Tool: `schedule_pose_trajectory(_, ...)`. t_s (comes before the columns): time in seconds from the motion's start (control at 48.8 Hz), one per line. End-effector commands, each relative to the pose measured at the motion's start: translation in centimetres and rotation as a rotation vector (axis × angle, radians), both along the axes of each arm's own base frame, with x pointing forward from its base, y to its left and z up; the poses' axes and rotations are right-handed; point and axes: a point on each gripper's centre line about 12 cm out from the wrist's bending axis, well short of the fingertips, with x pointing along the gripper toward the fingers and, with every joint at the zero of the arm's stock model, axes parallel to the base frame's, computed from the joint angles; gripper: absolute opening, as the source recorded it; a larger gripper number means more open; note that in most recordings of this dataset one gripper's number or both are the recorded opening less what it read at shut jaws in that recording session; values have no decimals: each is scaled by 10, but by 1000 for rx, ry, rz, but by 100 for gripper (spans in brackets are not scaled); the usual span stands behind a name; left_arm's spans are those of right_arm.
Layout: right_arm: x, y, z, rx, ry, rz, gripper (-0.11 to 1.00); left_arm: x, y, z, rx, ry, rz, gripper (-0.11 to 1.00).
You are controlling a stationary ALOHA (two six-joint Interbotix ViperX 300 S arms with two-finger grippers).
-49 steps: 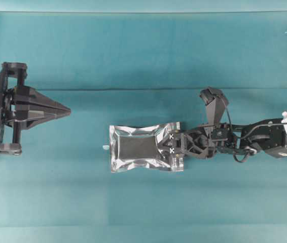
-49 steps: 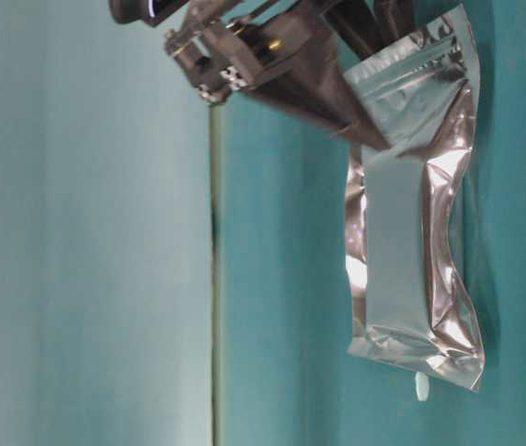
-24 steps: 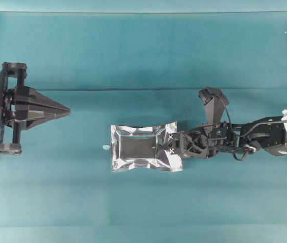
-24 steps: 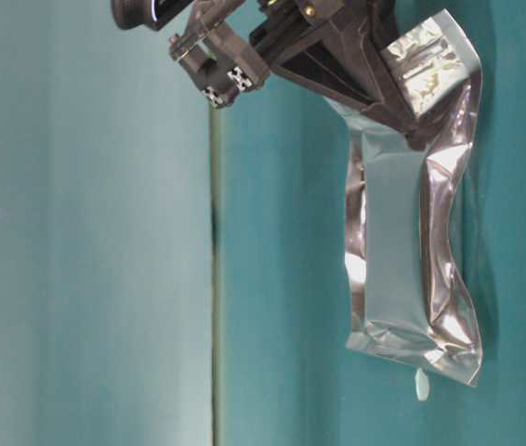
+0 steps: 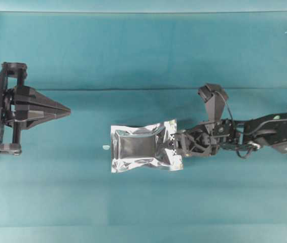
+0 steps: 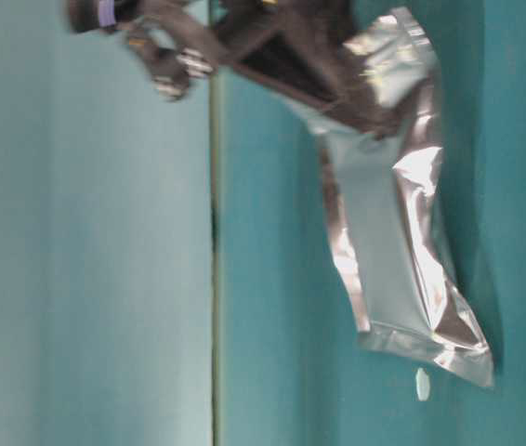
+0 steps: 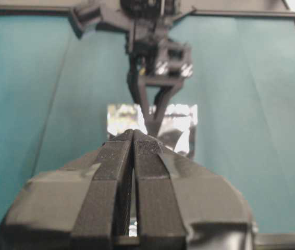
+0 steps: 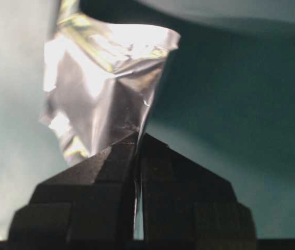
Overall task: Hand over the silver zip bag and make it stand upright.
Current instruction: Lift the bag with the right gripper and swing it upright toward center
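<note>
left gripper (image 5: 67,109): unmoved at the left edge, black ribbed fingers pressed together, holding nothing.
paper scrap (image 5: 105,147): small and pale, just left of the pouch.
silver zip bag (image 5: 141,147): crinkled shiny foil with a darker grey centre; right end now tipped up off the teal cloth (image 5: 143,50).
right gripper (image 5: 174,144): jaws, open a second ago, now clamped on the bag's right end.

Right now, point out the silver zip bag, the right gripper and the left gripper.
silver zip bag (image 5: 136,147): overhead view, dark centre panel.
right gripper (image 5: 173,144): overhead view, fingertips clamping the bag's edge.
left gripper (image 5: 66,109): overhead view, closed tip.
</note>
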Motion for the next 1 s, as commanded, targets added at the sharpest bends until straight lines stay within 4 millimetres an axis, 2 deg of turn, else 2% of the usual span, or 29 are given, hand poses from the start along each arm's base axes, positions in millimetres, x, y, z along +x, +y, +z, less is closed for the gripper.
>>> schedule_pose_trajectory(0.0, 8, -1, 33, -62, -30, 80, 1, 1, 0, 4, 0, -14, 1, 1)
schedule_pose_trajectory(0.287, 10, -16, 111, -288, 166, 414, 1, 1, 0, 4, 0, -12, 1, 1)
schedule_pose_trajectory(0.471, 17, -21, 146, -389, 222, 575, 1, 1, -1, 4, -3, -12, -3, 1)
schedule_pose_trajectory(0.574, 24, -18, 159, -434, 254, 677, 1, 0, -1, 4, -10, -16, -3, 1)
schedule_pose_trajectory(0.82, 40, -10, 161, -497, 357, 918, 1, -7, -2, 9, -16, -45, -6, 1)
schedule_pose_trajectory(0.984, 55, -9, 163, -545, 373, 1005, 1, -13, -2, 10, -17, -57, -5, 1)
